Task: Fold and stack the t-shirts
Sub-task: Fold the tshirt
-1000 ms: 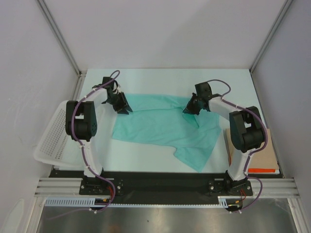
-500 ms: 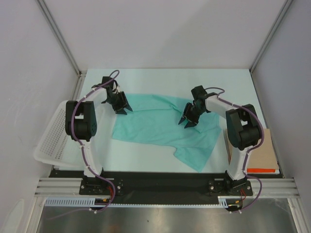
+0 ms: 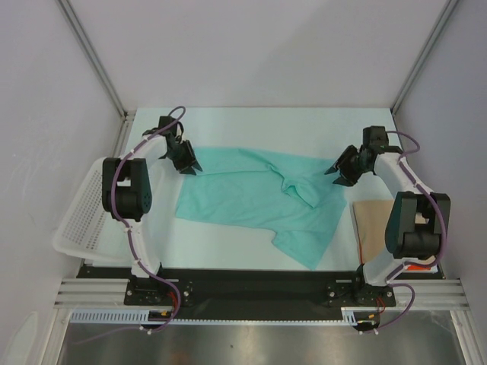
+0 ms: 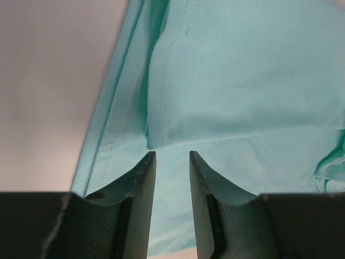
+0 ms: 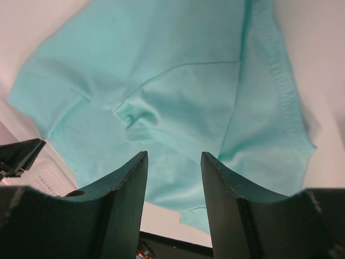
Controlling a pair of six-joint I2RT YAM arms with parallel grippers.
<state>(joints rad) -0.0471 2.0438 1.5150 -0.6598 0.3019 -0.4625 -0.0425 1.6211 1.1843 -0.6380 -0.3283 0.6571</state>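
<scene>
Left gripper point(image 4: 167, 155) hovers narrowly parted over the t-shirt point(image 3: 243, 198), right gripper point(image 5: 173, 155) wider, both empty: plain in wrist views and overhead.

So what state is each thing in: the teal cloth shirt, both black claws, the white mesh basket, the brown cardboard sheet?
Teal cloth t-shirt: spread on the table, far side folded over onto the body, rumpled, bunched near its right side.
Left gripper: open a little, over the shirt, holding nothing.
Right gripper: open, above the shirt, holding nothing.
White mesh plastic basket: no shirt visible inside.
Flat brown cardboard sheet: lying flat, partly hidden by the right arm.
</scene>
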